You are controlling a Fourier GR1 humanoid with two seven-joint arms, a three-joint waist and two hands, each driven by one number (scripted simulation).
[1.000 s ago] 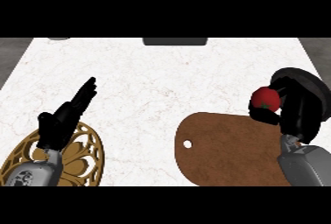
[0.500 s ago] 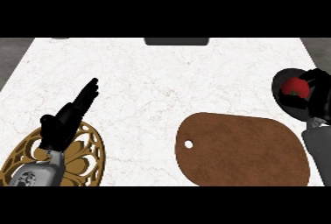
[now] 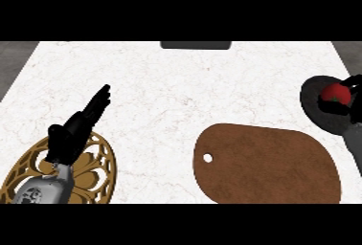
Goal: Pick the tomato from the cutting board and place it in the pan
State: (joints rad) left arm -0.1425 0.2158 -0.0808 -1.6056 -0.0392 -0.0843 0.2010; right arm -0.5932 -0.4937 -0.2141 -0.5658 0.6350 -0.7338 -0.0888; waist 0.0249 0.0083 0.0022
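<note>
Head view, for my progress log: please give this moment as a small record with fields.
tomato: red, over the pan, off the cutting board
pan: dark, round, at the counter's right edge
cutting board: brown, nothing on it, small hole near its left end
right hand: at the right edge, fingers curled round the tomato
left hand: open, fingers straight, over a gold openwork disc at lower left
counter: white marble
task state: tomato at the pan, not yet released

The cutting board (image 3: 268,165) lies front right on the bench (image 3: 184,86), the pan (image 3: 311,103) behind it at the right edge, the tomato (image 3: 333,92) over the pan, a plate (image 3: 99,162) front left.
</note>
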